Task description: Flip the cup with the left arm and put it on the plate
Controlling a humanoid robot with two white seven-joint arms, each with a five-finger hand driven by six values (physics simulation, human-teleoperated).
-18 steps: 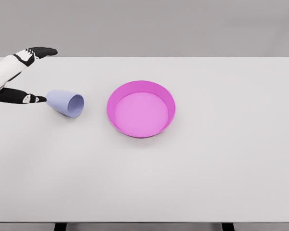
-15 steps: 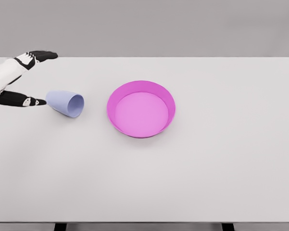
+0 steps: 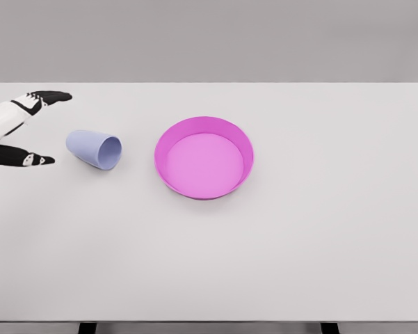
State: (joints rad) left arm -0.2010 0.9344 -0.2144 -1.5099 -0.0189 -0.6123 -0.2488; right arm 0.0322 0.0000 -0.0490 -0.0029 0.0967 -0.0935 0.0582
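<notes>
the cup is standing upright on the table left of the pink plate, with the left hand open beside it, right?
Not quite. In the head view the cup lies on its side, mouth toward the pink plate. The rest holds: it is left of the plate, the left hand open beside it.

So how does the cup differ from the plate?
The cup is pale lavender blue; the plate is bright magenta. The cup lies on its side, mouth facing right; the plate sits flat, open upward. The cup looks smaller and narrower than the wide plate. Both rest on the white table.
</notes>
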